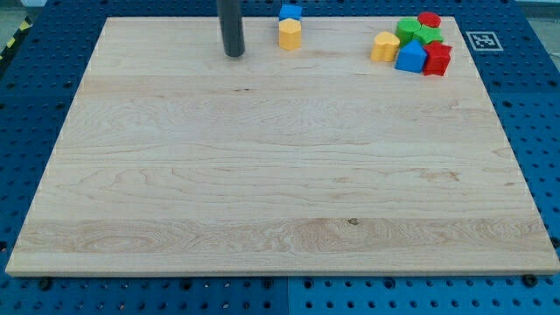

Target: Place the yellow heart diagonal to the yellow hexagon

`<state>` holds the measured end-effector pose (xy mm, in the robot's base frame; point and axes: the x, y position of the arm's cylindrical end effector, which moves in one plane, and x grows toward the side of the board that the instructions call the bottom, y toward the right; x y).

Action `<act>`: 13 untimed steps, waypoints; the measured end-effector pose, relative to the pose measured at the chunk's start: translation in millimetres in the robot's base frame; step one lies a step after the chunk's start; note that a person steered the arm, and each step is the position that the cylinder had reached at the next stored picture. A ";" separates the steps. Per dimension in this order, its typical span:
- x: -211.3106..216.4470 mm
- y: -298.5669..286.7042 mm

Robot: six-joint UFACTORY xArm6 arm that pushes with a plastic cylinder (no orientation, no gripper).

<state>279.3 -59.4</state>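
Standing near the view's top, left of centre, my tip [234,54] is touching nothing, resting apart from the yellow hexagon [290,35], which is sitting just below a blue block [290,12]. I have no fingers to open or close, only this rod. Farther right, the yellow heart [384,46] is pressing against a blue block [410,58] in a red-and-green cluster. It is looking light, rigid and easy to slide; I am judging its left flank the place to push. Rightmost, a square marker [480,39] is showing a pattern, no readable writing.
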 end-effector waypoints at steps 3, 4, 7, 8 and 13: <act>1.2 117.2; -6.9 138.6; -75.7 187.7; -72.0 212.8; -26.5 188.8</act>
<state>252.8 129.4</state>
